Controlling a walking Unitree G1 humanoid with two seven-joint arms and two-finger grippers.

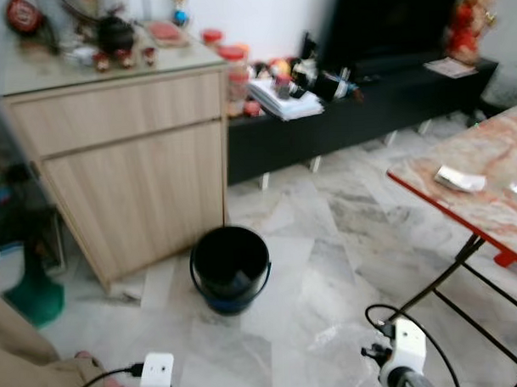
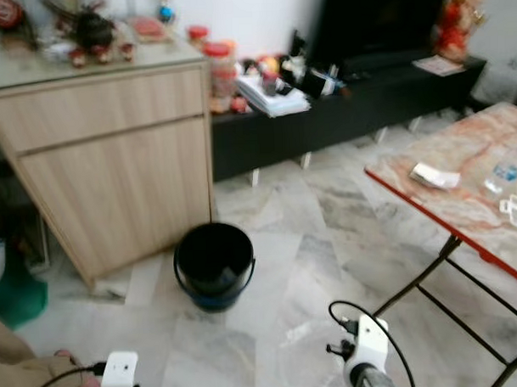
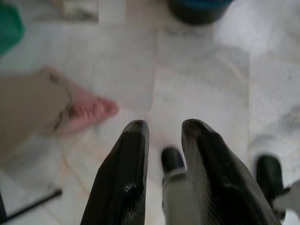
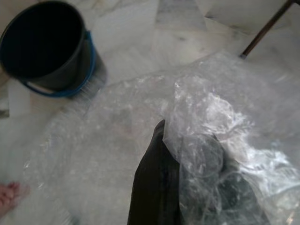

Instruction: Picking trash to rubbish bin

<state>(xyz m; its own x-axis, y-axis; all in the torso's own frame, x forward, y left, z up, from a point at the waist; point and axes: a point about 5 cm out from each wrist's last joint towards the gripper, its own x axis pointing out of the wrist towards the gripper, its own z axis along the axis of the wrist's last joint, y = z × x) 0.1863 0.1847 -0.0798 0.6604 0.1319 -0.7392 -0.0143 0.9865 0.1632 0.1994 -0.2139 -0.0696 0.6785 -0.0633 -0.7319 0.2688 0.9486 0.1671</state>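
Note:
A black bucket with a blue handle stands on the marble floor in front of a wooden cabinet. In the right wrist view my right gripper is shut on a crumpled clear plastic bag, which drapes over the right finger only. The bucket lies ahead of it and to one side. The bag shows faintly near my right wrist as a shiny patch. My left gripper hangs low over the floor, open, with nothing between its fingers.
A person stands at the lower left, with a bare foot near my left gripper. A red-edged marble table carries crumpled paper and a bottle on the right. A black TV bench runs along the back wall.

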